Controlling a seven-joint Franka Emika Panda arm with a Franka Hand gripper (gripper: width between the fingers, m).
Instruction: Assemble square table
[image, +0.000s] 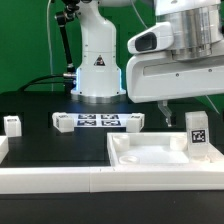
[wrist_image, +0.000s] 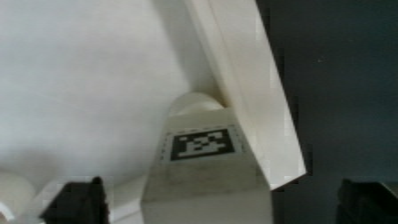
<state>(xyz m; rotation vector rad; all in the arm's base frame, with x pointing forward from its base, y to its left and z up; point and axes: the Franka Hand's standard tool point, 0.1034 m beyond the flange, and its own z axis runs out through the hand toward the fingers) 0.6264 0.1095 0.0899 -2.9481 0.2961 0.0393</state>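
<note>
The white square tabletop (image: 150, 157) lies at the front on the exterior view's right, raised rims up. One white leg (image: 197, 133) with a black-and-white tag stands upright in its corner, against the rim. My gripper (image: 186, 112) hangs just above this leg, open. In the wrist view the tagged leg (wrist_image: 205, 142) sits between the two dark fingertips (wrist_image: 75, 202), with a gap on each side, and the tabletop's floor (wrist_image: 71, 80) and rim (wrist_image: 240, 60) lie beyond it. My gripper (wrist_image: 222, 205) holds nothing. Another leg (image: 12, 124) lies far off on the exterior view's left.
The marker board (image: 97, 121) lies in front of the robot base (image: 98, 70), with a small white block (image: 134, 121) at its end on the exterior view's right. A long white border bar (image: 50, 180) runs along the front edge. The table surface is black.
</note>
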